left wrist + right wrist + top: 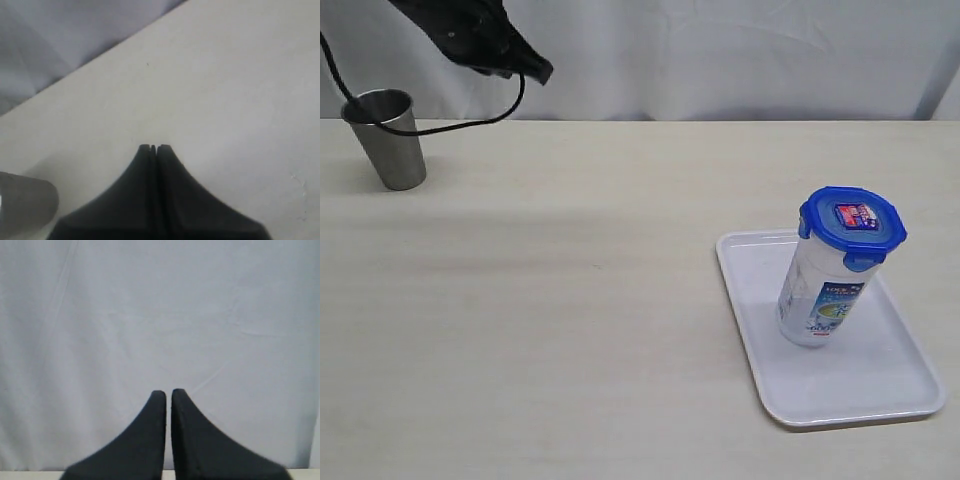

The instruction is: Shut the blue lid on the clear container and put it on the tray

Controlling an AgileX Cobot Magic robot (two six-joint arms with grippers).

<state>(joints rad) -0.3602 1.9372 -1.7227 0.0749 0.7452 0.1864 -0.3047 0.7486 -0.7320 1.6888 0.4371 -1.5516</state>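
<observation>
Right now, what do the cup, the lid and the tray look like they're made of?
The cup looks like brushed steel: grey with a dull sheen. The blue lid seems glossy moulded plastic with snap flaps. The tray looks like smooth white plastic.

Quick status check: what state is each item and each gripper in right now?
tray: lying flat, carrying the clear container.
clear container: standing upright, lidded.
blue lid: seated on the container's mouth.
steel cup: upright, apart from the tray.
left gripper: fingers shut, empty.
right gripper: fingers shut, empty.
</observation>
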